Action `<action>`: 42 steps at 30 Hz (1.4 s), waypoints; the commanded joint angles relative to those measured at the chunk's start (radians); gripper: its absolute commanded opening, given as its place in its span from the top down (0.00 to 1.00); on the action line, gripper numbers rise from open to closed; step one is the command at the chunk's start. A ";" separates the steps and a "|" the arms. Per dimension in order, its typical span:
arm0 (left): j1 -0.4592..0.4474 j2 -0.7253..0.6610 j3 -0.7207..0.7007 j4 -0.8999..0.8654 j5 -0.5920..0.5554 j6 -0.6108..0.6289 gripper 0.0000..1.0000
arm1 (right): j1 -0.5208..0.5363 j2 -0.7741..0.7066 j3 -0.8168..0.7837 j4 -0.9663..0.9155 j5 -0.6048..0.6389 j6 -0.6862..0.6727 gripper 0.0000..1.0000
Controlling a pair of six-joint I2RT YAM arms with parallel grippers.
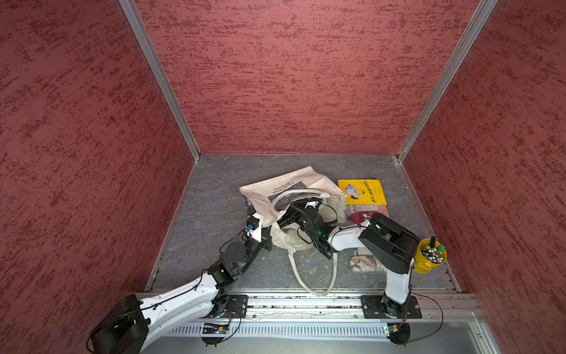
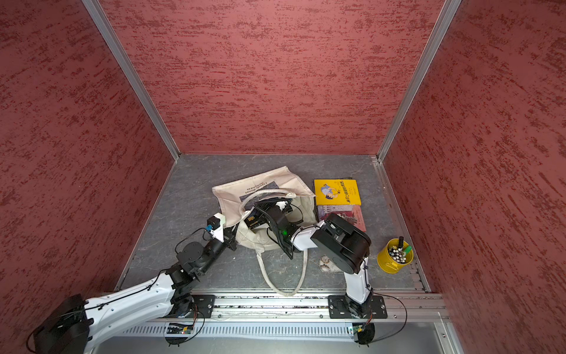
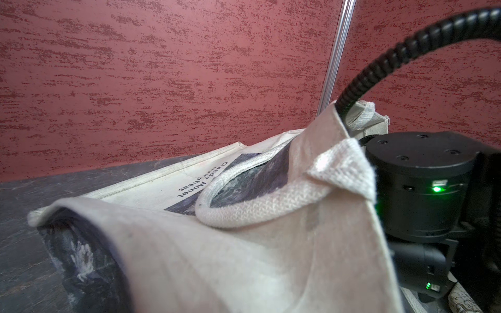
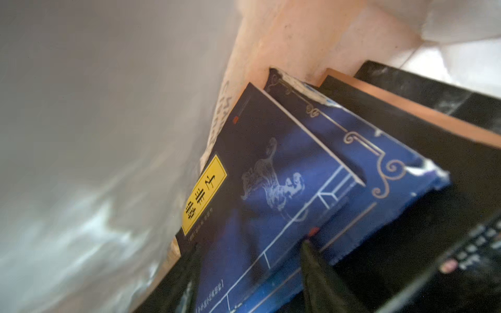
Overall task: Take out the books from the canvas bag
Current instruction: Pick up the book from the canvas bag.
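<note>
The cream canvas bag lies on its side mid-table, mouth toward me. My left gripper is shut on its rim and holds the mouth up; cloth hides its jaws. My right wrist reaches into the mouth. Inside, my right gripper stands open astride a dark blue book with a yellow label; one finger shows on each side of it, and contact is unclear. Under it lie another blue book and a black one. Outside, a yellow book rests on a brownish one.
A white patterned pouch lies under the right arm. At the front right stands a yellow bucket of pens. One bag handle loops toward the front rail. Red walls close in three sides.
</note>
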 commanded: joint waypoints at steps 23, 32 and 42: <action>-0.005 0.015 0.017 0.138 0.073 0.001 1.00 | -0.070 0.109 0.126 0.130 -0.173 0.043 0.51; -0.005 0.032 0.019 0.142 0.076 0.004 1.00 | -0.071 0.077 0.145 0.123 -0.195 0.008 0.51; -0.004 0.043 0.026 0.130 0.051 0.008 1.00 | -0.078 -0.058 0.013 0.096 -0.090 -0.047 0.51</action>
